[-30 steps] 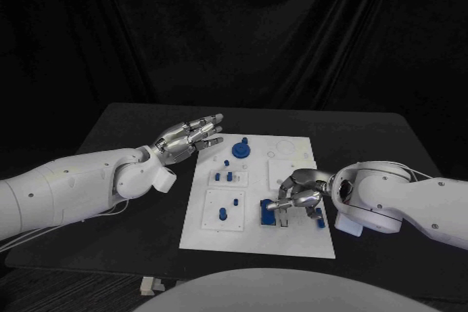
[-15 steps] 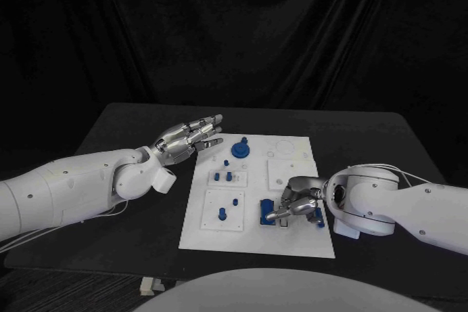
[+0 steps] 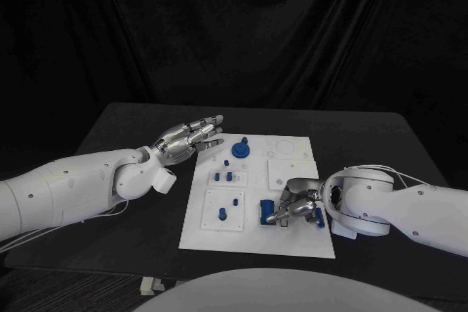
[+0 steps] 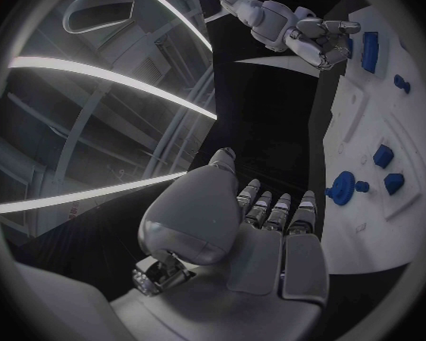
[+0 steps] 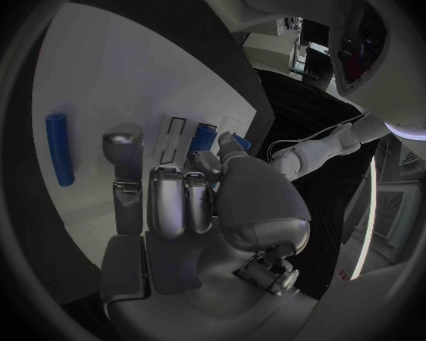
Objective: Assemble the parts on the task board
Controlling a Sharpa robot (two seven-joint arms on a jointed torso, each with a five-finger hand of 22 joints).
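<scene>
We see the white rectangular task board mid-tabletop with several small blue plastic parts seated. Our right robot hand curls over a near-right part, grip unclear; left robot hand hovers wide. We judge assembly unfinished.

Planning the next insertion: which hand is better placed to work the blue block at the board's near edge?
Right. The right hand is already above the blue block on the task board; the left hand hovers open off the board's far corner.
</scene>
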